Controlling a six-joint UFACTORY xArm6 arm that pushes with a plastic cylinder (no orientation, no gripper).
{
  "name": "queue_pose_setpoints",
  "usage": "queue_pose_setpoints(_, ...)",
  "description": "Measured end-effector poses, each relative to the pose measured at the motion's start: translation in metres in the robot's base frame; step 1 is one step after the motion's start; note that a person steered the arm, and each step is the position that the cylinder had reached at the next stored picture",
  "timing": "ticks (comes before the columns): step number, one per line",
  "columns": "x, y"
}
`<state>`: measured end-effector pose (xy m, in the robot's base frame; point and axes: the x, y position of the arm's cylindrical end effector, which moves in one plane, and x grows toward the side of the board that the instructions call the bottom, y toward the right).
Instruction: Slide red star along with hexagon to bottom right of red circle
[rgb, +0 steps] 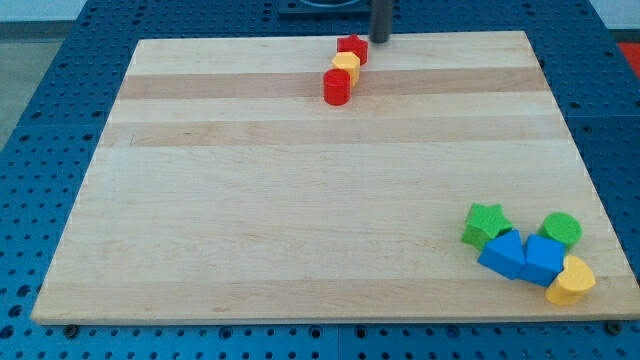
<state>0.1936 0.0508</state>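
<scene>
The red star (352, 47) lies near the view's top edge of the board. The yellow hexagon (346, 64) touches it just below and left. The red circle (337, 87), a short cylinder, sits right below the hexagon, touching it. The three form a short slanted line. My tip (381, 39) is at the board's top edge, just right of the red star and a little above it, a small gap apart.
At the view's bottom right is a cluster: a green star (486, 223), a green circle (561, 230), two blue blocks (503, 255) (543, 259) and a yellow heart (571, 281). The wooden board (300, 220) lies on a blue perforated table.
</scene>
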Motion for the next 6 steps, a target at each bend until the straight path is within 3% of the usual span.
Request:
queue_pose_setpoints(2,0.006,-0.054)
queue_pose_setpoints(6,0.101,0.019)
